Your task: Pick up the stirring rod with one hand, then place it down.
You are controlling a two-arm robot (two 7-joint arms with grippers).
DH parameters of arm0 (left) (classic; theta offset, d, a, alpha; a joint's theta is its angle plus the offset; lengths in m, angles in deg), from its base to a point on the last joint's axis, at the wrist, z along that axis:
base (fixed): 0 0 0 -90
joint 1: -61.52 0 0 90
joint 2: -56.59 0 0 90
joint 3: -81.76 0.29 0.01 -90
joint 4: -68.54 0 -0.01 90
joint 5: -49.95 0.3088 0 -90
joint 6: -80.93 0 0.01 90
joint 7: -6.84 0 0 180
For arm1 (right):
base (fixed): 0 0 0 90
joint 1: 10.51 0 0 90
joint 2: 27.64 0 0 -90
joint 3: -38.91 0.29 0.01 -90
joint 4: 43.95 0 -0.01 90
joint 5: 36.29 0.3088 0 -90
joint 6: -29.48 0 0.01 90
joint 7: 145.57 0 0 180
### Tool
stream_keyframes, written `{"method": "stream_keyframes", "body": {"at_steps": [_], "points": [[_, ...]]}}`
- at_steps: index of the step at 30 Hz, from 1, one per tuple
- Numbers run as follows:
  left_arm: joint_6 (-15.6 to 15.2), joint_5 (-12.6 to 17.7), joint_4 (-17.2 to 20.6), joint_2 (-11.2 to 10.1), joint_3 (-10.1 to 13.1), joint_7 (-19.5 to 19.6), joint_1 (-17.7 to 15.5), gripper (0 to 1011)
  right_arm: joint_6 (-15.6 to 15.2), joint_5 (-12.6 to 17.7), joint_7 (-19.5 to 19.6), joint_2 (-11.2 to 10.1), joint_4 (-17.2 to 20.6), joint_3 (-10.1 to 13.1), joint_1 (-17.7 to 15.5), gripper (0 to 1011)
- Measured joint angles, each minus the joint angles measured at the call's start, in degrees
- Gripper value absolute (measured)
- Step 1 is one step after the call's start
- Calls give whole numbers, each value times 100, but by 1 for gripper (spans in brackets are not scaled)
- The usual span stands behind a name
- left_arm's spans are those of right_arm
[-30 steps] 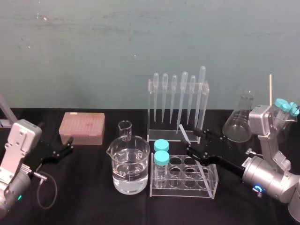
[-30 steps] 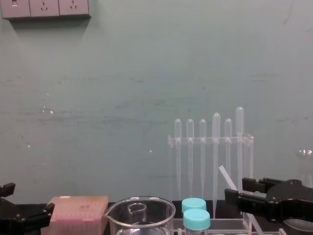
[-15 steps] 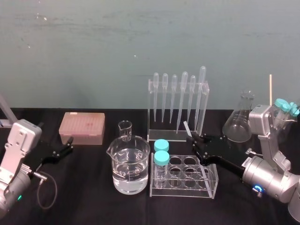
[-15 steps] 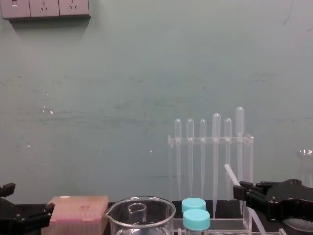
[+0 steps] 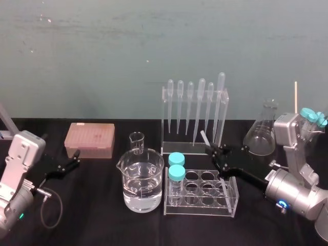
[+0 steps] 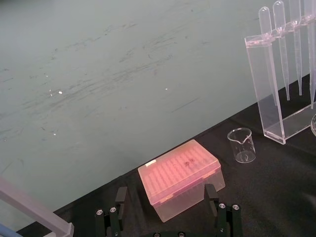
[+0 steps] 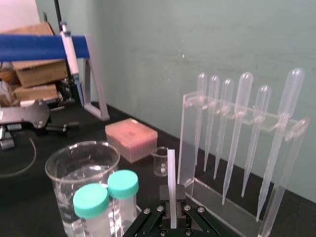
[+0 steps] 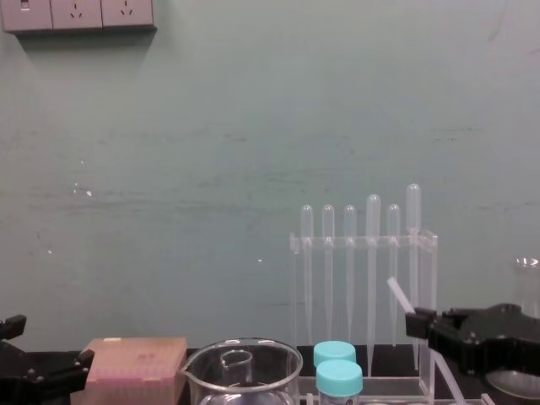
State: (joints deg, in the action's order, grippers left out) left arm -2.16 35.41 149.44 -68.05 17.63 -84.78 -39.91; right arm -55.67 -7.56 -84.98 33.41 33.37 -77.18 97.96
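Right claw [image 5: 218, 152] clenched on stirring rod [image 7: 171, 180]. Rod tilted, over tube rack [image 5: 202, 212], 6 o'clock of pipette rack [image 5: 165, 123]; held off desk, likely so lower end misses tubes. Left claw [image 5: 72, 163] released, parked 9 o'clock beside pink tip box [image 5: 89, 139].

Right gripper [image 5: 211, 150] reaches forward, jaws clamped; left gripper [image 5: 75, 158] rests low, jaws apart.

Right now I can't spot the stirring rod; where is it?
Head view, right of centre: the stirring rod sits tilted in the right hand, between pipette rack and test tube rack.
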Motion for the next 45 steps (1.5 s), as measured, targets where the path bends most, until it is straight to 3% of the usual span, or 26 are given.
{"method": "stream_keyframes", "body": {"at_steps": [2,8,14,18,22,27,30,37,45], "points": [[0,0,0,0,0,0,0,1000,17,61,-55,37,-6,61,-5,62],[0,0,0,0,0,0,0,1000,-49,786,-475,279,-3,415,-46,62],[0,0,0,0,0,0,0,1000,164,1028,-615,370,105,551,-61,64],[0,0,0,0,0,0,0,1000,718,631,-429,382,275,593,-111,62],[0,0,0,0,0,0,0,1000,1280,-25,-40,416,413,660,-204,62],[0,0,0,0,0,0,0,1000,1858,-701,265,457,420,711,-318,62],[0,0,0,0,0,0,0,1000,2120,-945,333,492,341,742,-362,62],[0,0,0,0,0,0,0,1000,2521,-1123,349,582,145,846,-433,62],[0,0,0,0,0,0,0,1000,2698,-1095,319,705,29,1008,-476,62]]}}
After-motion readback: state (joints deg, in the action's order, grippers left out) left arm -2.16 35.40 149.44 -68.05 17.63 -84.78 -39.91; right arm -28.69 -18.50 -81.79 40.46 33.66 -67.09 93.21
